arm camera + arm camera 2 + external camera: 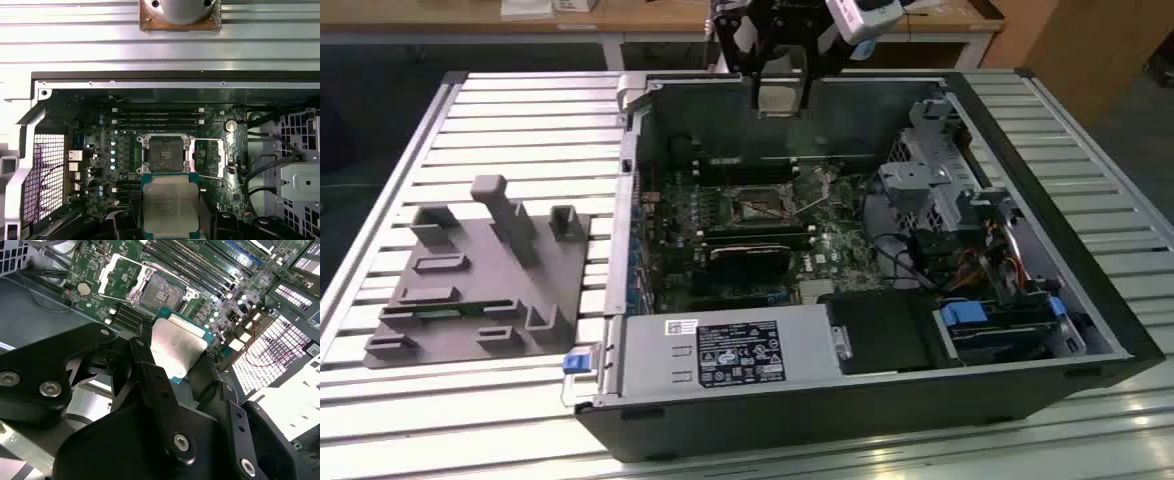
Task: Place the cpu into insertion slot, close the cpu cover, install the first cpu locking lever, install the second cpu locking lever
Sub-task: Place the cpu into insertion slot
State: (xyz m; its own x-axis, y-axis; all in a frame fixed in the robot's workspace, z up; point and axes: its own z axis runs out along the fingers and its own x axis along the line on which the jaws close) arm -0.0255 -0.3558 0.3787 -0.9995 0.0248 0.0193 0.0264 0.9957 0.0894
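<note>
Exterior view: my gripper hangs above the far wall of the open black computer case, at twelve o'clock from the insertion slot. Its fingers are drawn in against two opposite edges of the cpu, which hangs clear of the board. In the first wrist view the cpu is a flat square with a matt silver-beige metal face and a thin green rim; faint engraved lines cross the face, but I cannot make them out. The insertion slot is bare: a dark square centre, a black rim and a bright steel frame, set in green circuit board. In the second wrist view the cpu cover, a thin silver frame plate with a square window, stands swung open beside the slot. A black label with white print sits at six o'clock from the slot. A grey moulded fixture lies on the ribbed aluminium table at nine o'clock from the case.
</note>
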